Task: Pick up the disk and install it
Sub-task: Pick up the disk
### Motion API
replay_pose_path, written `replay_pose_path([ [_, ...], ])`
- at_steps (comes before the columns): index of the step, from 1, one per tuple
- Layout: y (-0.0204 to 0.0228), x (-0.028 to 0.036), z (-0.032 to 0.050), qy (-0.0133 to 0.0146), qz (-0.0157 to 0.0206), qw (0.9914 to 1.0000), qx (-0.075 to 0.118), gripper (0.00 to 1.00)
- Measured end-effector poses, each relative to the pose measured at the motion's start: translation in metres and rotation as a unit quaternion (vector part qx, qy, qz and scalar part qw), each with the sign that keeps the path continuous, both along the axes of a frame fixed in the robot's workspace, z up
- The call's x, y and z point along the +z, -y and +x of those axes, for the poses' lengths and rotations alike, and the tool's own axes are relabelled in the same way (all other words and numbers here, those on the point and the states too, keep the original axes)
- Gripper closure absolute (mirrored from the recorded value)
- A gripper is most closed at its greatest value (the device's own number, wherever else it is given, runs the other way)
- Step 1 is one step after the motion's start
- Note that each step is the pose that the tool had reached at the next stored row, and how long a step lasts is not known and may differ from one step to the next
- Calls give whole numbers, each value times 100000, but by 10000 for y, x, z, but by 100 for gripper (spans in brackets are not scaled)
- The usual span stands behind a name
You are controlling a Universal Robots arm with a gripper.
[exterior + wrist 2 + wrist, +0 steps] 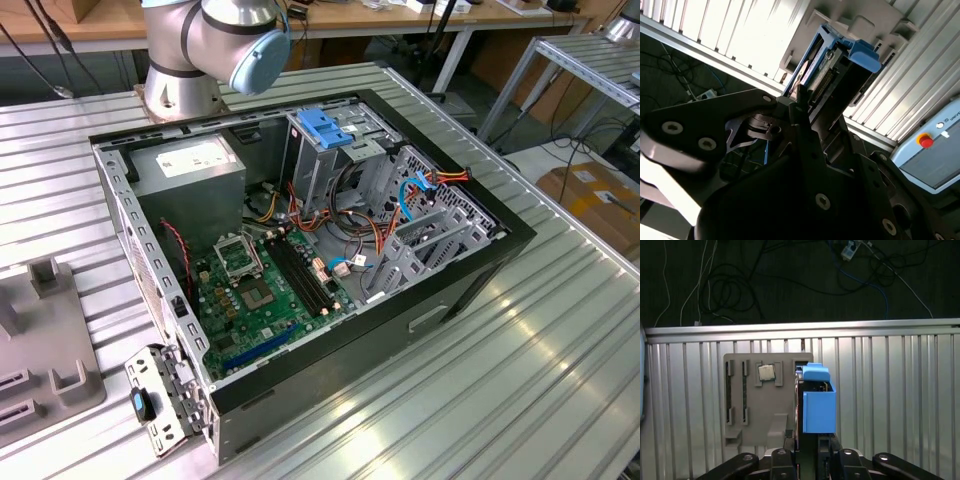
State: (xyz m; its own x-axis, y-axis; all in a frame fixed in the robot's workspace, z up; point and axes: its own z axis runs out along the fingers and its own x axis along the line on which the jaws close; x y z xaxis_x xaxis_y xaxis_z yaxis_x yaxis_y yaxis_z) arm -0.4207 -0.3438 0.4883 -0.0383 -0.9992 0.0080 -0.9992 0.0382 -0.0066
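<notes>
Disk (818, 405) on edge in the first wrist view, blue side rail toward the camera, metal body a thin strip behind it. Pinched from both sides by the black fingers of the end effector (809, 446), closed snugly against it. Set against the ribbed metal table (890, 405), right at the edge of a grey fixture block (740, 390) with a small square chip (766, 372) in one pocket. Touching the block or not, cannot tell. Loose cables (730, 285) on the dark floor past the table edge.

Second wrist view: disk (827, 60) end-on, connector row exposed, blue rails on either side, clamped in the end effector (817, 107). Grey fixture block (865, 15) behind it.

Exterior view: open computer case (440, 300) flat on the table (520, 400), motherboard (265, 290) facing up. Grey power-supply box (190, 165) in the far corner, light-blue latch piece (325, 127) atop the drive cage. Arm base (185, 70) behind the case, with the fixture block (40, 340) at the exterior view's left.
</notes>
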Motion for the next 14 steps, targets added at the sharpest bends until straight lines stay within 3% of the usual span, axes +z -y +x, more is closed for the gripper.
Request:
replay_pose_path([
  [14, 0, 19, 90, 2, 0, 100000, 8, 65],
])
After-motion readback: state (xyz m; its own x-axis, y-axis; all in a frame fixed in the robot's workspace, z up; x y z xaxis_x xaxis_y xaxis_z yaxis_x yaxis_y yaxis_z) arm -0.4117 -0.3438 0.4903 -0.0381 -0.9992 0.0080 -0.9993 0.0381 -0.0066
